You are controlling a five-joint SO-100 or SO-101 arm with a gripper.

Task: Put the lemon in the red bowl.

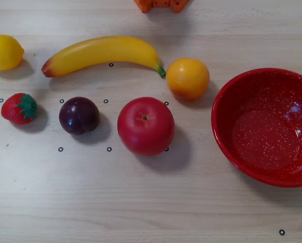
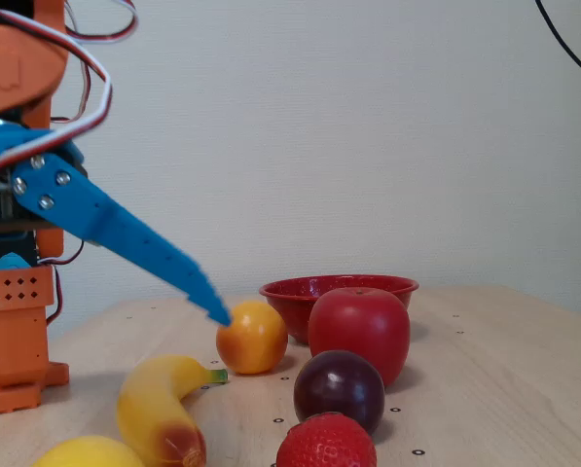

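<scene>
The gripper [image 2: 212,309], whose jaw state I cannot tell, hangs near the lemon [image 1: 5,51] at the table's far-left edge, well away from the red bowl [image 1: 226,136].

Overhead view: red bowl [image 1: 252,152] cut by the frame edge at 3 o'clock; far rim not shown. Lemon [image 1: 5,51] clipped at 9 o'clock. Arm base [image 1: 161,5] cut off at 12 o'clock, only an orange stub visible.

Fixed view: lemon [image 2: 88,453] cut at 6 o'clock, only its top showing. Strawberry [image 2: 327,443] likewise clipped at 6 o'clock. Red bowl [image 2: 290,292] largely hidden behind the apple [image 2: 360,331]. Gripper [image 2: 217,311]: one blue finger visible, slightly blurred; second finger not discernible, jaw state undeterminable.
</scene>
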